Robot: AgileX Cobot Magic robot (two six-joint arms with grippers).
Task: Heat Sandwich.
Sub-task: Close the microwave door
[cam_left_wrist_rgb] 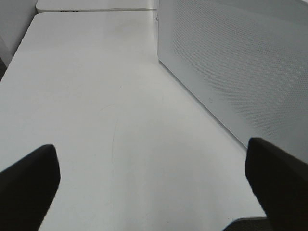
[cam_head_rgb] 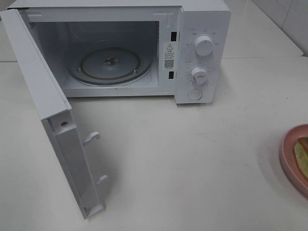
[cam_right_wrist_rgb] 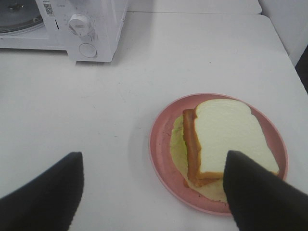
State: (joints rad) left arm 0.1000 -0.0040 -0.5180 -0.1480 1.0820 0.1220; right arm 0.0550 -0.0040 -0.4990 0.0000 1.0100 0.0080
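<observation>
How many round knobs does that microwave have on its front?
2. The upper knob sits near the top of the control panel; the lower knob is below it, just above a round push button.

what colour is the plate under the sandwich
Pink; the plate under the sandwich shows best in the right wrist view.

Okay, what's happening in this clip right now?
Nothing is being held yet. The microwave stands on the table with its door swung wide open and the glass turntable bare. The sandwich sits on a pink plate off to the right. The right hand is open above the table by the plate, one finger in front of the sandwich. The left hand is open too, beside the microwave door.
</observation>
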